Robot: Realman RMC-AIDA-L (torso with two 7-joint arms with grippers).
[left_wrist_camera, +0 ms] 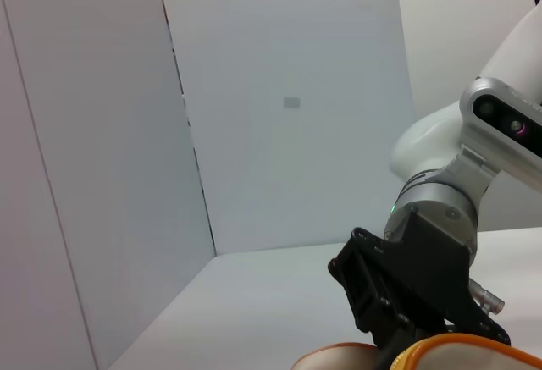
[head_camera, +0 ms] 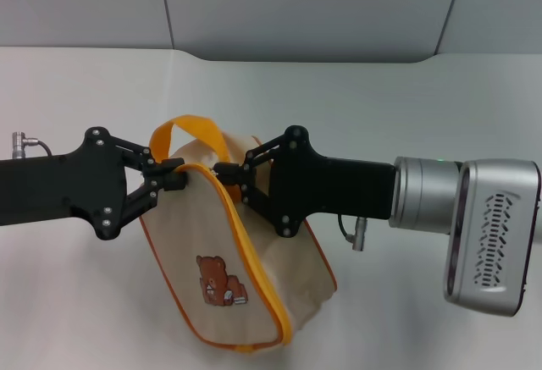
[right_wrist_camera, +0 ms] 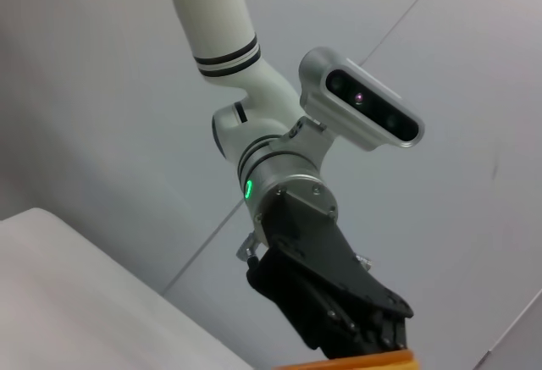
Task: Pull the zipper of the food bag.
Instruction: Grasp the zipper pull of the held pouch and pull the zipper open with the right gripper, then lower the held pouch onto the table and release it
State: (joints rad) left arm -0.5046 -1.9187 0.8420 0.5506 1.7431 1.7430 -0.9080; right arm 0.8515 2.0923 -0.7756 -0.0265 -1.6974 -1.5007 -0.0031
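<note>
Food bag (head_camera: 237, 277) hangs between both claws, left claw pinching its orange seam, right claw closing on the zipper pull; head view shows this best.

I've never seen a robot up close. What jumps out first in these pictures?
Two black grippers meet over a beige food bag in the middle of the white table. The left gripper pinches its orange-piped top edge, and the right gripper is closing on the zipper pull. A small brown bear picture shows on the bag's side, and an orange loop handle rises behind.
</note>
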